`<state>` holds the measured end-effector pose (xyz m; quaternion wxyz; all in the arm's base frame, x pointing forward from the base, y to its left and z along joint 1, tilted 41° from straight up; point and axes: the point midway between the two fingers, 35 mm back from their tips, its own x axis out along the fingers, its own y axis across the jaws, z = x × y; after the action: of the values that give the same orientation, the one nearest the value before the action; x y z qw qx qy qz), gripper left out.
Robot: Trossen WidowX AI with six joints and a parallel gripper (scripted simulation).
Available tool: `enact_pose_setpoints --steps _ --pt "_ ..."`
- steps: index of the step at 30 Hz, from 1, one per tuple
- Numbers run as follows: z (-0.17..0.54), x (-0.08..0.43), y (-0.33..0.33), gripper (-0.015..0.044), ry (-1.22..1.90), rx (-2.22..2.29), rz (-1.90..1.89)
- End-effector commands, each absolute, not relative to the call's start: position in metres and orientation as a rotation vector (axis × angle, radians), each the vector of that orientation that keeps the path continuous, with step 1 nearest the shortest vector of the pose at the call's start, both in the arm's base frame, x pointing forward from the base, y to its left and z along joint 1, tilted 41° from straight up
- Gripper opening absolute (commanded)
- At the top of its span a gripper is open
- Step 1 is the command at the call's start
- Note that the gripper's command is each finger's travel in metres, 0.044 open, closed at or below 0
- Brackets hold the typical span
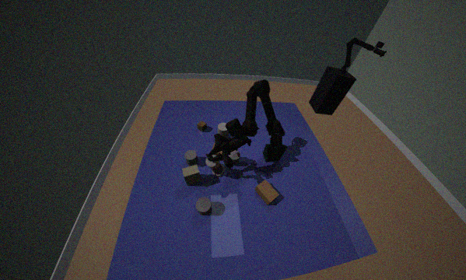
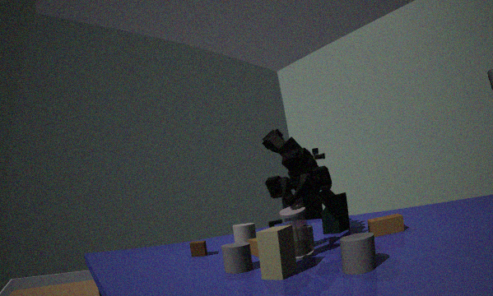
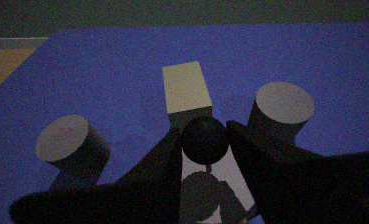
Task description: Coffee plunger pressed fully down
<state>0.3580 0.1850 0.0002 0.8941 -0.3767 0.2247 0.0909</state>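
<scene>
Top view: the arm reached down over the blue mat w/ the gripper low at the coffee press, which stood mid-cluster, just beside a cream block. Counted here: 1 press, approx. 5 grey cylinders (one apart toward the near edge; those under the arm were hard to tell), 1 cream block, 2 orange blocks, the larger well apart from the press. Exterior view: the press stood upright behind the cream block, lid disc up top, gripper right above it; 3 grey cylinders & 2 orange blocks showed plainly, a third orange bit was too hidden to call. Wrist view: the jaws were partly closed, clamped on the dark round plunger knob, the pale lid below it; 2 grey cylinders flanked, cream block just ahead. Risk, as a judgement: any push not straight down the rod would likely lever the tall press over or skid it into the cream block right beside it; the round knob could also squirt out of the pinch if pressed off-centre. Opening too late, or lifting before opening, might drag the plunger back up.
</scene>
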Motion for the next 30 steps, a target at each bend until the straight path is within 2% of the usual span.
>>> enact_pose_setpoints --steps 1,23,30 --pt "-0.0035 0.3586 0.1818 0.0118 0.479 -0.795 0.184" --pt "-0.0004 0.3596 0.1854 0.0118 0.468 -0.783 0.187" --pt "-0.0004 0.3596 0.1854 0.0301 0.468 -0.783 0.187"
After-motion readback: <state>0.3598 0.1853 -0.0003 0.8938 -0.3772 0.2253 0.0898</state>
